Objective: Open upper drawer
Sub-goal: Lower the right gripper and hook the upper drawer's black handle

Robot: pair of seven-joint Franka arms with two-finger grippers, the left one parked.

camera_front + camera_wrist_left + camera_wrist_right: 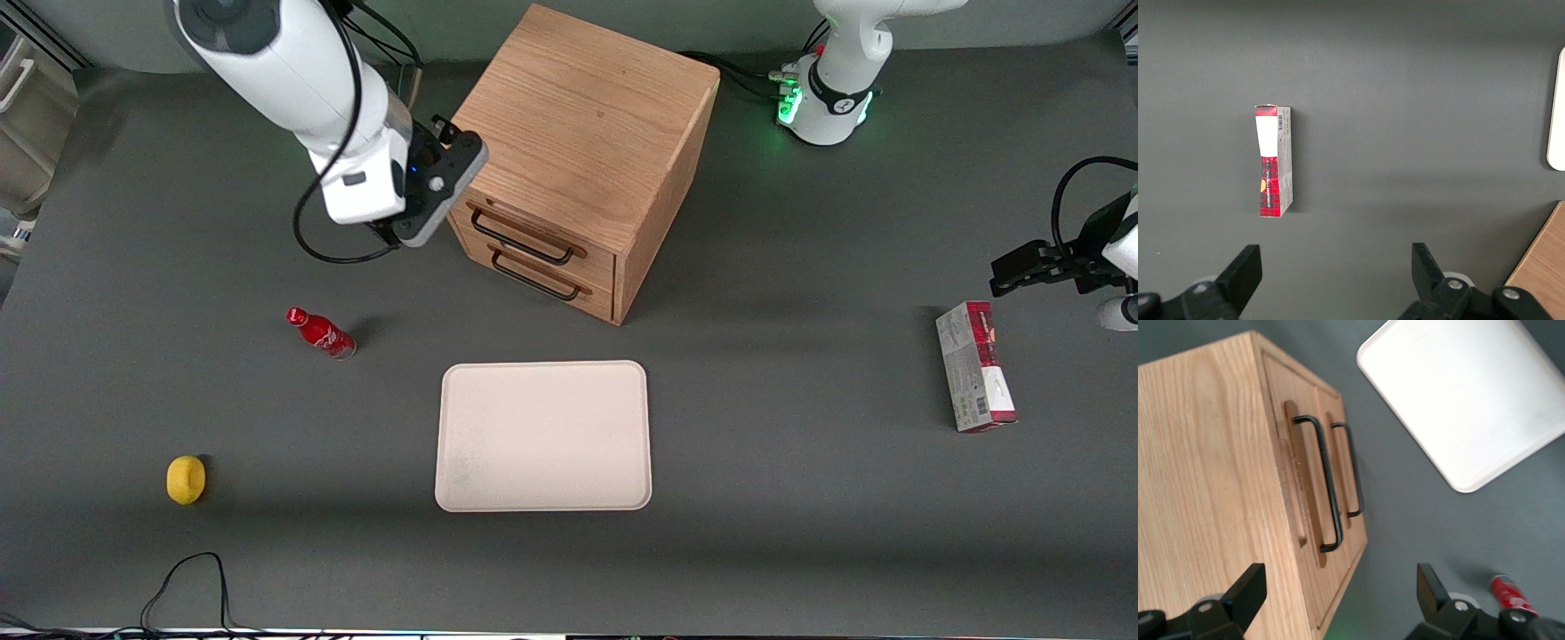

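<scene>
The wooden cube cabinet stands at the back middle of the table, its two light-oak drawers facing the front camera. The upper drawer is shut, with its black wire bar handle above the bottom drawer's handle. My gripper hangs open and empty beside the cabinet's front corner, toward the working arm's end, well above the upper drawer. In the right wrist view the upper drawer's handle and the bottom drawer's handle show ahead of my open gripper.
A white tray lies nearer the front camera than the cabinet. A red bottle lies beneath my arm's side, a yellow lemon-like thing nearer the camera. A red and white box lies toward the parked arm's end.
</scene>
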